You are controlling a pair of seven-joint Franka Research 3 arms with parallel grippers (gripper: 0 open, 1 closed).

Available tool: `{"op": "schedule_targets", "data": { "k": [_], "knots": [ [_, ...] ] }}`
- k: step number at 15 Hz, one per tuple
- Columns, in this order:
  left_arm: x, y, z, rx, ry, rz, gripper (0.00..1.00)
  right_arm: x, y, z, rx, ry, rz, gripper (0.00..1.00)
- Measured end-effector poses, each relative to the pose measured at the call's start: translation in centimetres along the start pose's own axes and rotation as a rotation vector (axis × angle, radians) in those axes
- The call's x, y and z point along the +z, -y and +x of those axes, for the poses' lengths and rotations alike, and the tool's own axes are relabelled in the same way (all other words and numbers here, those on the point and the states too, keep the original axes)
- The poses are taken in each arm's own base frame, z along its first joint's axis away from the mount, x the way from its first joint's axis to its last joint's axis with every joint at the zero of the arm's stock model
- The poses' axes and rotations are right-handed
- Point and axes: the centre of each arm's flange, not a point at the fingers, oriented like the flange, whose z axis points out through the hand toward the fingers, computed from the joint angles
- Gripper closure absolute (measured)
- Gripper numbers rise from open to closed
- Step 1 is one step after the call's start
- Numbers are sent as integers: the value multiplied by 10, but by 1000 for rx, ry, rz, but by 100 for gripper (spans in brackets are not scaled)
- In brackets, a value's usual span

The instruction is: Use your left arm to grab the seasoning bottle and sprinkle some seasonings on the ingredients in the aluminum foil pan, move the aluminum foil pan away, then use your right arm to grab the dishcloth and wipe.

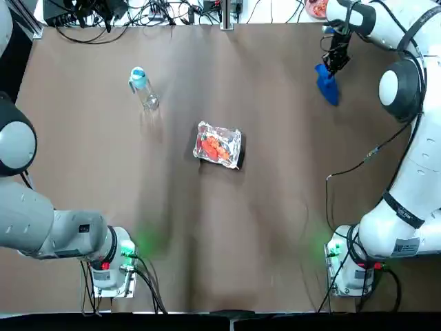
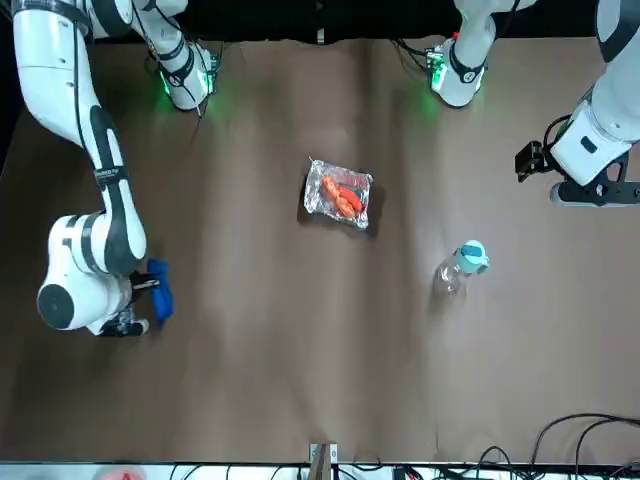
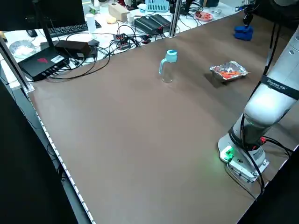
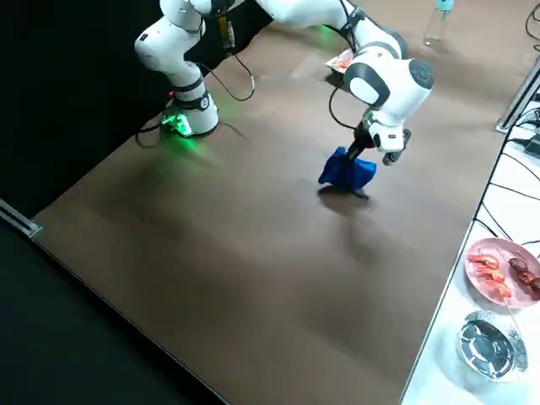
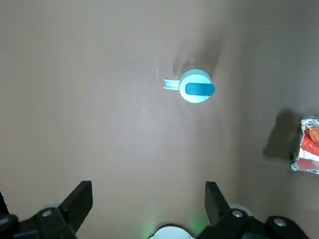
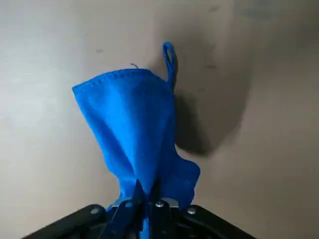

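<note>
The seasoning bottle [image 1: 142, 85], clear with a light-blue cap, stands upright at the table's far left. In the left wrist view its cap [image 5: 196, 87] lies well beyond my left gripper [image 5: 148, 200], which is open and holds nothing. The aluminum foil pan [image 1: 219, 145] sits mid-table with the red-orange ingredients [image 1: 213, 147] in it. At the far right my right gripper [image 1: 335, 61] is shut on the blue dishcloth [image 1: 327, 84]. The dishcloth [image 6: 134, 114] hangs bunched from the fingers, its lower end just above the table surface [image 4: 346, 171].
Cables and boxes line the far edge of the table [image 3: 70, 49]. Beyond that edge, by the right arm, stand a round dish of reddish food [image 4: 502, 270] and a metal bowl [image 4: 489, 342]. Both arm bases glow green at the near edge [image 1: 114, 265].
</note>
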Motion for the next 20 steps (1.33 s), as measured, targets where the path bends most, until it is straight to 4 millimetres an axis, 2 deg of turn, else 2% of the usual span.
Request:
{"op": "schedule_targets", "data": {
  "k": [3,5,8,10,12,14,20],
  "knots": [
    [0,0,0,0,0,0,1,-14,-32,0,0,-22,-74,94],
    [0,0,0,4,0,0,0,-14,-34,0,9,-24,-76,94],
    [0,0,0,4,-1,0,0,0,-9,3,40,-3,-79,94],
    [-1,0,0,4,-1,-1,0,25,19,9,24,29,-80,94],
    [-1,0,0,4,-1,-1,0,47,36,15,16,53,-54,94],
    [0,3,0,-2,0,-7,0,54,39,16,18,63,-39,94],
    [1,12,1,-15,2,-23,0,54,39,16,34,66,6,94]
  ]
}}
